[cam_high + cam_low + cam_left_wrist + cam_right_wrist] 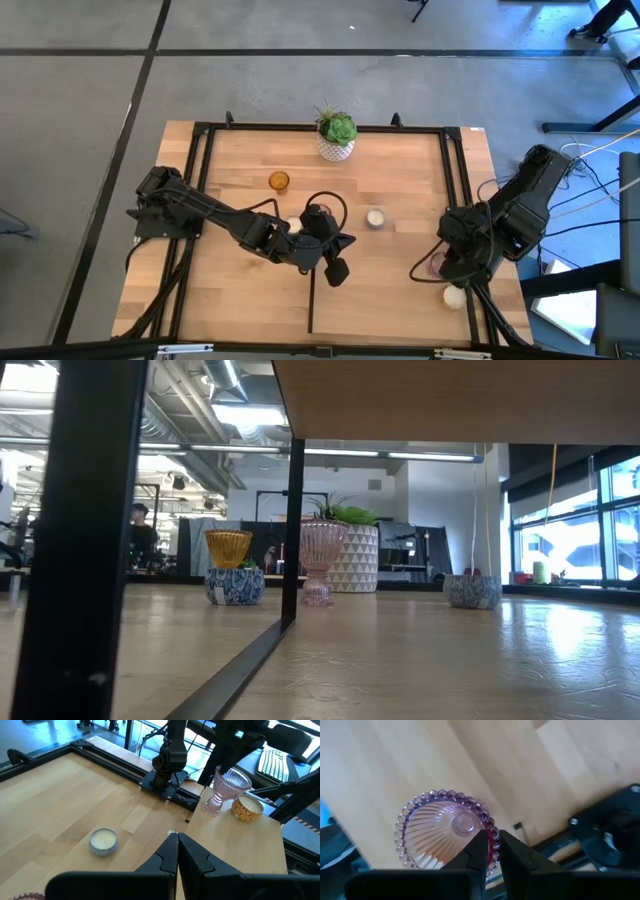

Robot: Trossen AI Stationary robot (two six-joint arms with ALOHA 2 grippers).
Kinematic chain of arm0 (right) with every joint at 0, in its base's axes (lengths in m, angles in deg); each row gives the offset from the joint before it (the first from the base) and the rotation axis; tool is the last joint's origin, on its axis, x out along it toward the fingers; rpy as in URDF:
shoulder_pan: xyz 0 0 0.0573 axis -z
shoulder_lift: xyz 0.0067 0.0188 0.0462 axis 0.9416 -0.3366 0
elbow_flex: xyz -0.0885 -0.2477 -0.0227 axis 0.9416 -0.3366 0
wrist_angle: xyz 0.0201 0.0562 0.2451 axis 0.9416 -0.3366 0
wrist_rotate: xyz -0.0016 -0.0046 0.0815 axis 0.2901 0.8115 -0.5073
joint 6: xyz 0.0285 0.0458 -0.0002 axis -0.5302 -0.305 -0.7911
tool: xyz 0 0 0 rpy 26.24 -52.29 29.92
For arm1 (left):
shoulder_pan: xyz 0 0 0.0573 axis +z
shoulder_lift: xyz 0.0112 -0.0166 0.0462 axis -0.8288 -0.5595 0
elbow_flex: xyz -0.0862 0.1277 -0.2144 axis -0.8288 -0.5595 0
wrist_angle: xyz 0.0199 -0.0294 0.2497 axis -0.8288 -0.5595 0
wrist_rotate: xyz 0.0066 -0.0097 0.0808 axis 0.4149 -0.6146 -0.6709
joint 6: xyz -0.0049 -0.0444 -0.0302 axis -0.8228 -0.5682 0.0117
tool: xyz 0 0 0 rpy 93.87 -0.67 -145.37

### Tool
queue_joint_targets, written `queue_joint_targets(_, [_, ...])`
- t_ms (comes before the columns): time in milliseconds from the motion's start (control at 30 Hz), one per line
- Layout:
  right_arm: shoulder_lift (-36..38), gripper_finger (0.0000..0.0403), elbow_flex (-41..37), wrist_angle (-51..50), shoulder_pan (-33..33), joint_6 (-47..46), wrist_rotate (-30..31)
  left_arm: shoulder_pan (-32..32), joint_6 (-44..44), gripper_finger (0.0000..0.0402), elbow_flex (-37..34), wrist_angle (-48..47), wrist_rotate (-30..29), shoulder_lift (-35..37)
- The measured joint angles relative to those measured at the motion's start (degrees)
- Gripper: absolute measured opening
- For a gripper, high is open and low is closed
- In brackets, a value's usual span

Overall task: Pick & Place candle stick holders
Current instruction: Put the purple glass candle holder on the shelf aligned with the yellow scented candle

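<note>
A mauve glass candle stick holder (440, 832) with a beaded rim stands near the table's right edge (434, 264), and my right gripper (491, 842) is shut on it from above. Beside it, toward the near edge, stands a cream holder (455, 296). My left gripper (177, 840) hangs shut and empty over the table's middle (338, 270). Another cream holder (375, 217) with a patterned wall sits on the wood right of it. An amber holder (279, 181) stands farther back. A second mauve holder (322, 560) shows in the low view. My right gripper has the mauve holder's beaded rim (493, 837) between its two fingers, one finger (479, 851) inside the cup and one outside. The fingers point down from above. The holder stands upright with its foot (212, 810) on a raised wooden shelf.
A white patterned pot with a green plant (337, 138) stands at the far edge. A black frame (200, 170) runs around the tabletop, with a bar (311, 310) running from the middle to the near edge. Cables and the right arm's base (520, 215) crowd the right side.
</note>
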Motion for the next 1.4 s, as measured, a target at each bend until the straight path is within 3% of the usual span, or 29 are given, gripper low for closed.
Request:
queue_joint_targets(233, [-0.88, 0.0043, 0.0, 7.19, 0.48, 4.21, -0.83, -0.04, 0.22, 0.0003, 0.0, -0.46, 0.0, 0.0])
queue_joint_targets(667, [-6.06, 0.0043, 0.17, 15.96, 0.2, 10.05, -9.31, -0.04, 0.26, 0.0002, -0.02, -0.42, -0.02, 0.0])
queue_joint_targets(1400, [-6.21, 0.0043, 7.34, 5.43, -5.14, 4.21, -8.4, -0.2, 0.2, 0.0002, -0.02, -0.41, -0.5, 0.0])
